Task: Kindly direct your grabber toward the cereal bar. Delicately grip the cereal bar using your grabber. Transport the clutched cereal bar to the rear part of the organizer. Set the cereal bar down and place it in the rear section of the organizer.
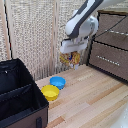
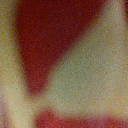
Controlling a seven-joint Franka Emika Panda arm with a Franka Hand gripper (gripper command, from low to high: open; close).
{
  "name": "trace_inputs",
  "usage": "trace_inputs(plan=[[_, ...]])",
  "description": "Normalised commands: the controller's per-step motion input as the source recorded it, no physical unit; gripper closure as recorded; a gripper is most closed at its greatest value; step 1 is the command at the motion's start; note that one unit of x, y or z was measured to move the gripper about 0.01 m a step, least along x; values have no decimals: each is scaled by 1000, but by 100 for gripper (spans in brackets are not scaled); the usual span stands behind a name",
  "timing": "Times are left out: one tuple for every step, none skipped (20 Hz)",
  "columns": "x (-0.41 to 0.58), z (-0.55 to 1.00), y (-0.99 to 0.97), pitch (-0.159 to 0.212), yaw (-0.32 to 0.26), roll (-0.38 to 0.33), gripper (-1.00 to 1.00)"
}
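Black organizer (image 1: 20, 95) nearest; claw (image 1: 70, 58) aloft, clenched around cereal bar (image 1: 70, 59).

I see my robot arm (image 1: 82, 22): glossy white rounded segments, dark joint bands, and a white boxy wrist (image 1: 70, 46).

1. Looks like a home-style room that's been set up as a robot test spot, not a real lab bench.
2. The table (image 1: 95, 100) is pale wooden planks, kinda butcher-block.
3. Behind it stands a beige woven screen (image 1: 35, 35), pretty living-room vibes.
4. A brown wooden drawer cabinet (image 1: 111, 45) with metal handles sits at the exterior view's right.
5. Household stuff lies around: a blue bowl (image 1: 58, 82), a yellow bowl (image 1: 50, 92), a black fabric organizer (image 1: 20, 100).
6. The white robot arm (image 1: 82, 22) over the table is the giveaway that it's staged.
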Motion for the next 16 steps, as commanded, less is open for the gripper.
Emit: trace_inputs(plan=[[137,897,140,144,-32,0,100],[111,837,189,155,-47,0,100],[100,794,229,157,-61,0,100],[89,754,289,149,-74,0,100],[80,717,334,130,-90,0,100],[26,654,380,103,-108,0,100],[0,634,389,75,-115,10,100],[-11,580,440,39,-114,19,100],[-71,557,466,14,-114,27,100],[-100,531,497,0,-114,21,100],[-97,526,506,0,-114,17,100],[-89,529,520,0,-114,13,100],[-77,540,531,0,-115,10,100],[-54,571,549,0,-115,7,100],[-46,591,554,0,-118,6,100],[-49,589,554,0,-118,4,100]])
